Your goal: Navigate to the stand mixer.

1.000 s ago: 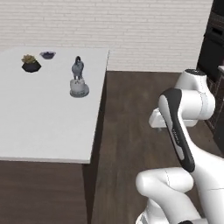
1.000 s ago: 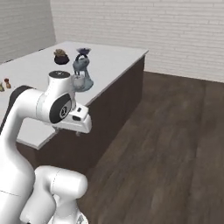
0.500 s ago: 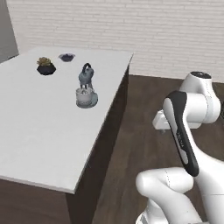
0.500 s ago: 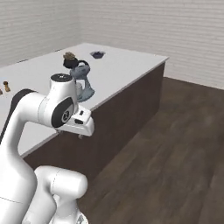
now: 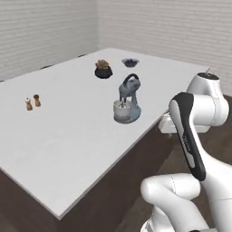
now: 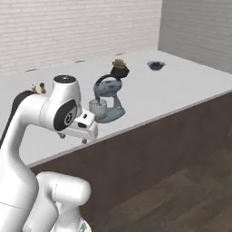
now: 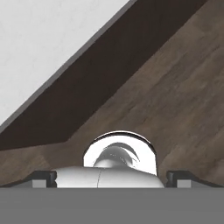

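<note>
The white arm is folded up close to its own base, the upper link rising and the forearm bent back down, so the hand hangs just off the near edge of the white tabletop [image 5: 68,149] and points toward the floor. In the right base view the hand sits below the big round joint, against the white tabletop just above its front edge. The two small dark fingers [image 7: 43,178] show at the bottom corners of the hand view, one far left and one far right — spread wide, with nothing between them.

The grey-blue stand mixer with arched dark-topped head [image 5: 127,99] stands upright on the tabletop near its right-hand edge, just beyond the arm's elbow in the left base view. From the right base view the stand mixer [image 6: 108,100] is partly behind the arm's hand. Its silver metal bowl [image 5: 121,108] sits on the rounded base under the head; what is inside it is too small to make out.

The left base view takes in two tiny brown-and-white shakers [image 5: 32,102] side by side, well apart from the mixer to the left. Further back sit a dark potted succulent [image 5: 103,69] and a small dark bowl [image 5: 130,61]; its contents are unclear. The hand view looks instead down past the tabletop edge onto the dark wooden floor [image 7: 183,87] — a diagonal strip of white top, then dark panel, then planks.
</note>
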Controlling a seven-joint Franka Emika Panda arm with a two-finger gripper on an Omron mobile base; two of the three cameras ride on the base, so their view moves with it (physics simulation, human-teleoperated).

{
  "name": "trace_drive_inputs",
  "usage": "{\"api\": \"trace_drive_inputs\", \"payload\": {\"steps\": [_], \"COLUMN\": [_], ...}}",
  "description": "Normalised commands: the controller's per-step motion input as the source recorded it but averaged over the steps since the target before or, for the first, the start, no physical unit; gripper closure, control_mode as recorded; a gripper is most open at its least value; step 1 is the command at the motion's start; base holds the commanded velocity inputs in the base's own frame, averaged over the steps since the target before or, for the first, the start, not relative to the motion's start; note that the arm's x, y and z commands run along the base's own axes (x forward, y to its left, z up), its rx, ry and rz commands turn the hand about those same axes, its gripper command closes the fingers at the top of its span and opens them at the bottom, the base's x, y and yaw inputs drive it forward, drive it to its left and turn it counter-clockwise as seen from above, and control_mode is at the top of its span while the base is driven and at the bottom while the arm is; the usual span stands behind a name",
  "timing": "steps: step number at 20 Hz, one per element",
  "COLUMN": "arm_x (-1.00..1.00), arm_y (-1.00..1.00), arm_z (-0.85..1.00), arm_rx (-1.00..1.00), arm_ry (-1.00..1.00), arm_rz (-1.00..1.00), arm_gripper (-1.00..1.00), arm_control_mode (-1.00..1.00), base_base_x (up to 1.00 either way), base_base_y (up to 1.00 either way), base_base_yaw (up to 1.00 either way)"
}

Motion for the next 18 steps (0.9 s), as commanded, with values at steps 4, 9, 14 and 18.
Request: {"api": "trace_drive_inputs", "payload": {"steps": [4, 9, 14, 18], "arm_x": [0.00, 0.00, 0.00, 0.00], "arm_y": [0.00, 0.00, 0.00, 0.00], "arm_z": [0.00, 0.00, 0.00, 0.00], "arm_rx": [0.00, 0.00, 0.00, 0.00], "arm_ry": [0.00, 0.00, 0.00, 0.00], "arm_rz": [0.00, 0.00, 0.00, 0.00], "arm_gripper": [-1.00, -1.00, -1.00, -1.00], "arm_control_mode": [1.00, 1.00, 1.00, 1.00], "base_base_x": [0.61, 0.54, 0.43, 0.39], "base_base_y": [-0.81, -0.82, -0.65, -0.21], "base_base_yaw": [0.61, 0.56, 0.49, 0.39]}}
